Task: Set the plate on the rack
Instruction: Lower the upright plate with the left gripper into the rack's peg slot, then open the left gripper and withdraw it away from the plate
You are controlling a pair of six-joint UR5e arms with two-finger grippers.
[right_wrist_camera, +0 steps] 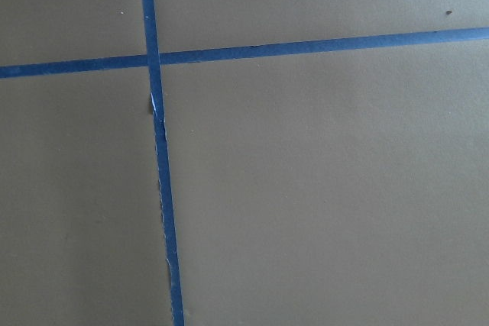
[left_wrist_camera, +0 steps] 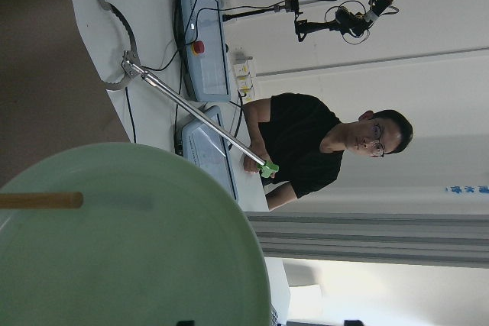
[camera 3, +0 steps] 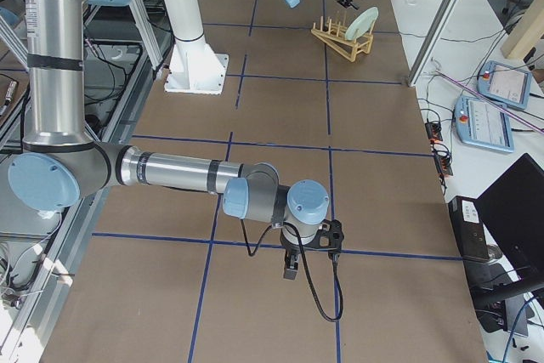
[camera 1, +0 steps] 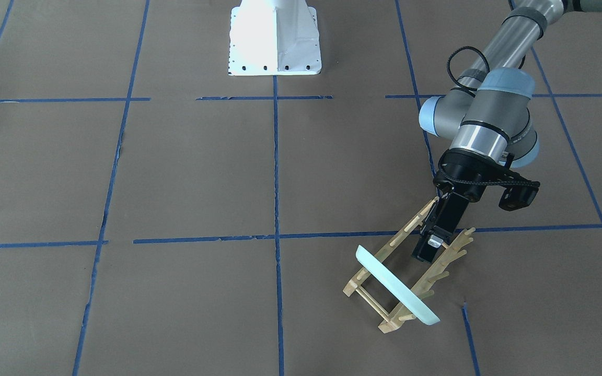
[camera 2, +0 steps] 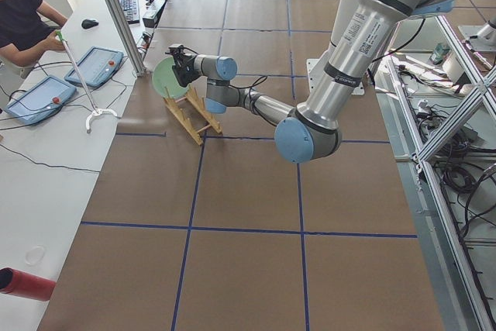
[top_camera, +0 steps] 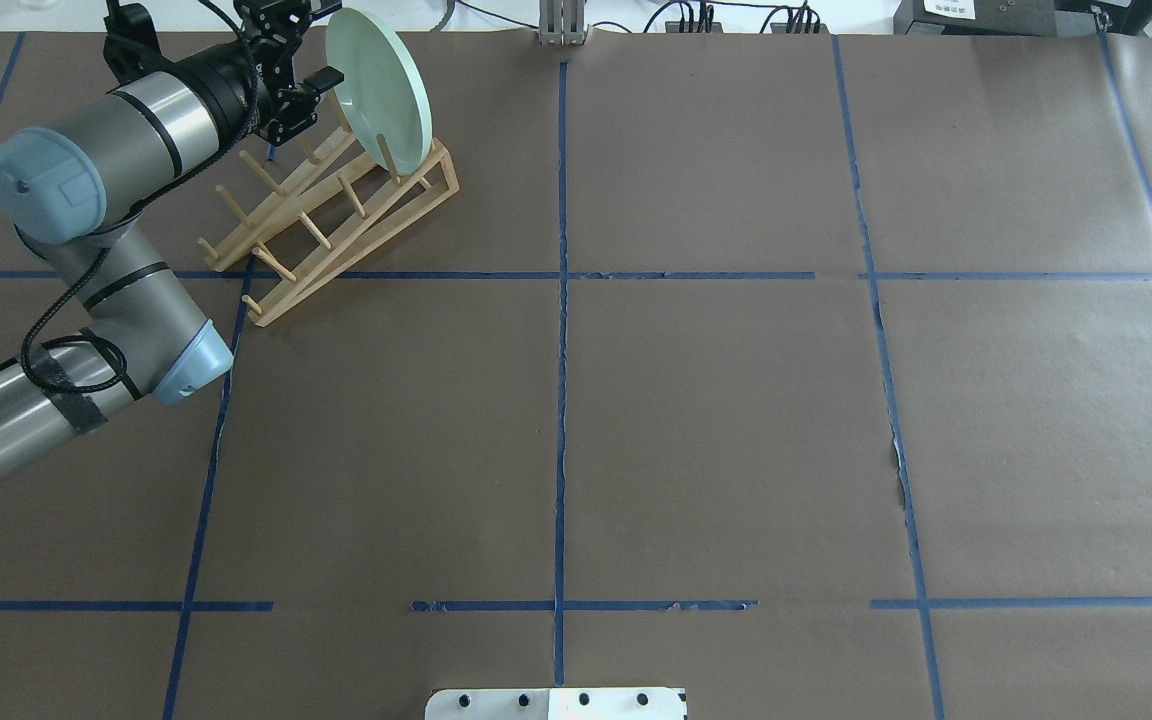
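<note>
The pale mint-green plate (top_camera: pixel 379 90) stands on edge between the pegs at the far end of the light-wood rack (top_camera: pixel 336 240), at the table's far left. It also shows in the front view (camera 1: pixel 395 287) on the rack (camera 1: pixel 384 313). My left gripper (top_camera: pixel 311 45) is open over the rack just behind the plate and does not touch it. The left wrist view is filled low by the plate (left_wrist_camera: pixel 130 250) with one peg (left_wrist_camera: pixel 38 201) across it. My right gripper (camera 3: pixel 306 252) hangs near the table in the right side view only; I cannot tell whether it is open.
The white robot base (camera 1: pixel 275 42) stands at mid table edge. Blue tape lines cross the brown table. An operator (camera 2: pixel 23 13) sits beyond the far edge with pendants (camera 2: pixel 97 67). A red cylinder (camera 2: pixel 23 283) lies off the table's left end.
</note>
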